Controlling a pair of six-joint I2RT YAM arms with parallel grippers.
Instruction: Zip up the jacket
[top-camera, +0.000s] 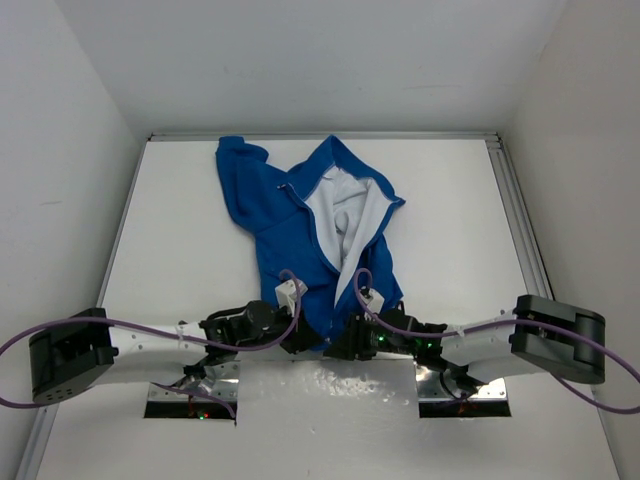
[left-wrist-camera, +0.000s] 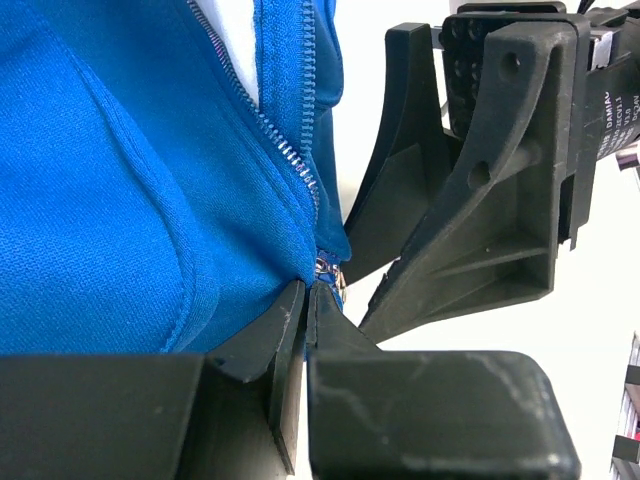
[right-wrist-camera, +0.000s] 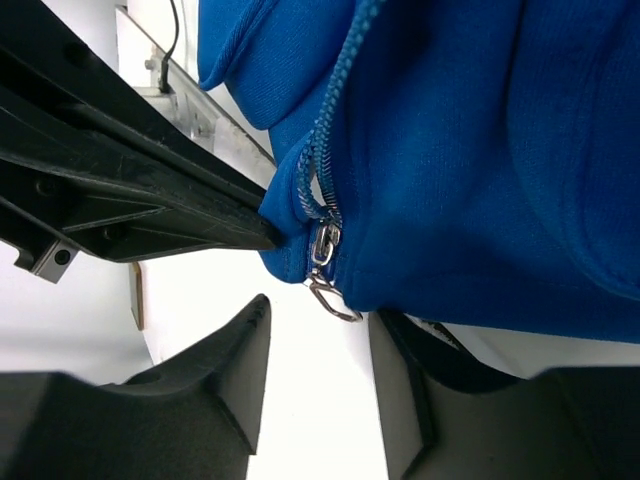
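The bright blue jacket (top-camera: 300, 235) lies on the white table, its front open at the top and showing white lining (top-camera: 345, 210). The silver zipper slider (right-wrist-camera: 322, 245) sits at the bottom hem with its pull tab (right-wrist-camera: 335, 298) hanging down. My left gripper (top-camera: 300, 335) is shut on the hem (left-wrist-camera: 270, 270), right beside the slider (left-wrist-camera: 325, 268). My right gripper (top-camera: 345, 340) is open, its fingers (right-wrist-camera: 250, 340) on either side just below the pull tab and not touching it. The zipper teeth (left-wrist-camera: 270, 130) run up, unjoined.
The right gripper's black body (left-wrist-camera: 470, 180) is very close to the left fingers (left-wrist-camera: 290, 320). The left gripper's fingers (right-wrist-camera: 130, 190) reach in from the left in the right wrist view. White walls enclose the table (top-camera: 180, 250), and a metal rail (top-camera: 515, 220) runs along its right edge.
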